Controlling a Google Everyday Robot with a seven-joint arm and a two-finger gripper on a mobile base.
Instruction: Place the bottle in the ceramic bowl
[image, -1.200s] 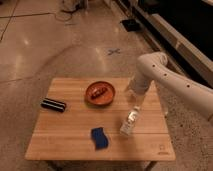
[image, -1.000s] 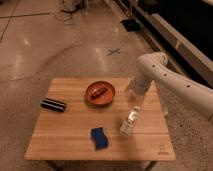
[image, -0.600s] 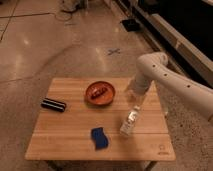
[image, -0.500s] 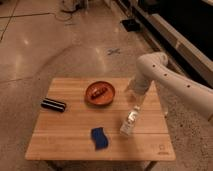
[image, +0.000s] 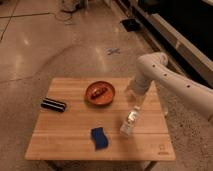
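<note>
The clear plastic bottle (image: 130, 121) stands slightly tilted on the wooden table (image: 75, 130), right of centre. The orange-brown ceramic bowl (image: 100, 93) sits at the back middle of the table, with something dark inside it. My gripper (image: 136, 101) hangs from the white arm (image: 165, 80) that reaches in from the right. It is just above the bottle's top, close to the cap. The bowl lies to the left of the gripper and further back than the bottle.
A black ribbed bar (image: 53, 105) lies at the table's left side. A blue sponge (image: 99, 138) lies near the front edge, left of the bottle. The floor around the table is polished concrete, with dark furniture along the right wall.
</note>
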